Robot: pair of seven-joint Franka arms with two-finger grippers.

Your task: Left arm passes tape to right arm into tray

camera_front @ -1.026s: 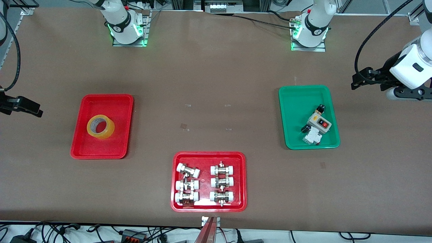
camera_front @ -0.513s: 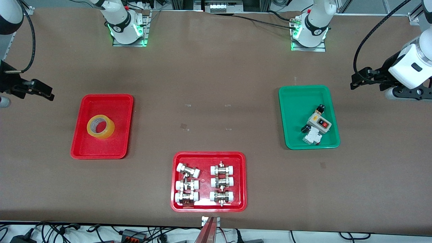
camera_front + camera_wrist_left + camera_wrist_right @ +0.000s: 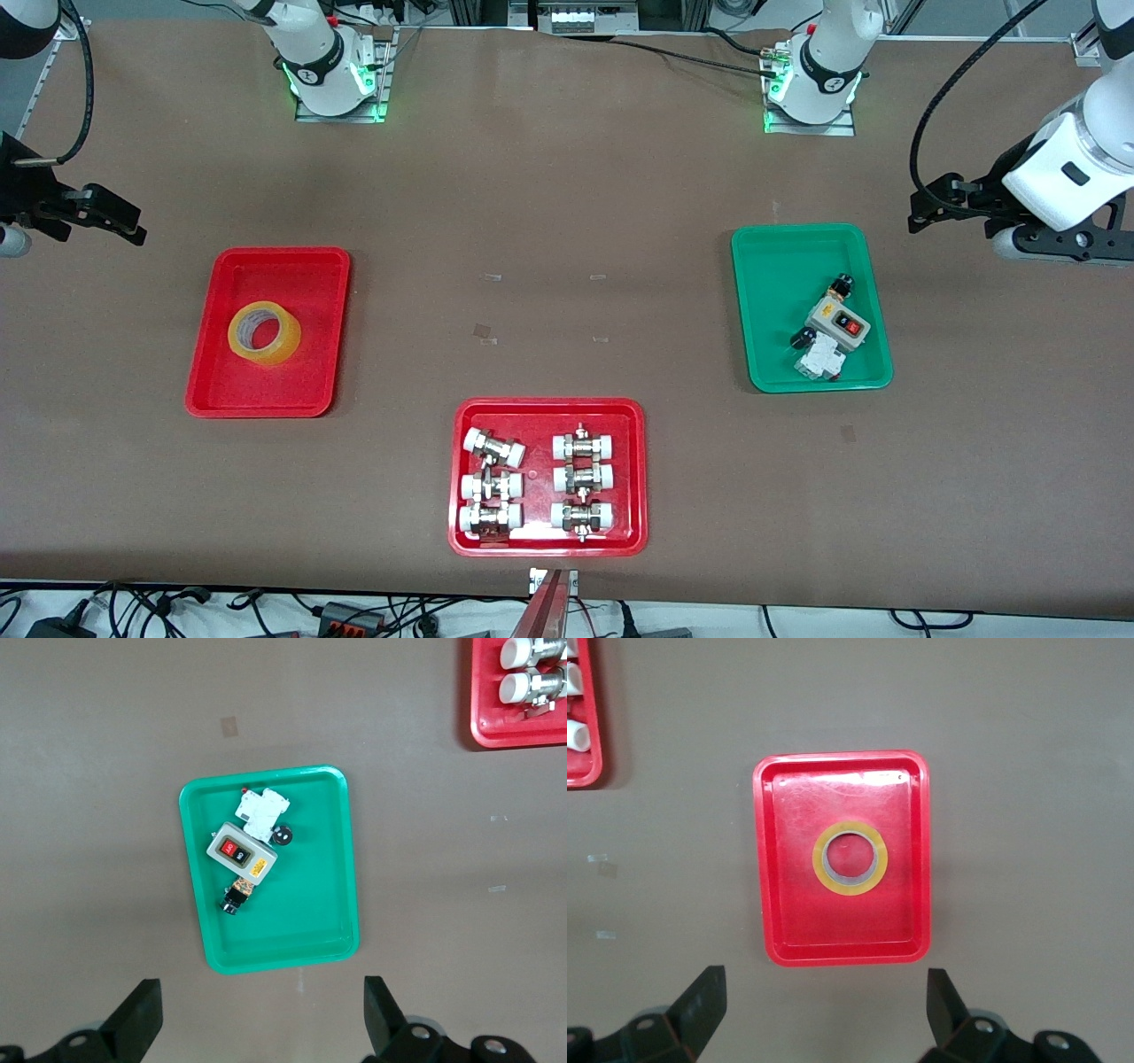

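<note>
The yellow tape roll (image 3: 264, 332) lies flat in the plain red tray (image 3: 205, 390) toward the right arm's end of the table. In the right wrist view the tape (image 3: 850, 858) sits at the middle of the tray (image 3: 780, 930). My right gripper (image 3: 124, 223) is open and empty over bare table beside that tray. Its fingers (image 3: 704, 997) stand wide apart around the gripper's middle (image 3: 824, 990). My left gripper (image 3: 926, 213) is open and empty over bare table beside the green tray. It also shows in the left wrist view (image 3: 261, 999).
A green tray (image 3: 762, 354) holds a grey switch box (image 3: 837, 321) and small electrical parts; it also shows in the left wrist view (image 3: 292, 939). A wider red tray (image 3: 549, 408) with white-capped metal fittings lies near the front edge. The arm bases (image 3: 332, 80) stand along the table's back edge.
My right gripper has moved toward the table's back edge. My left gripper has drifted slightly sideways. The tape has not moved.
</note>
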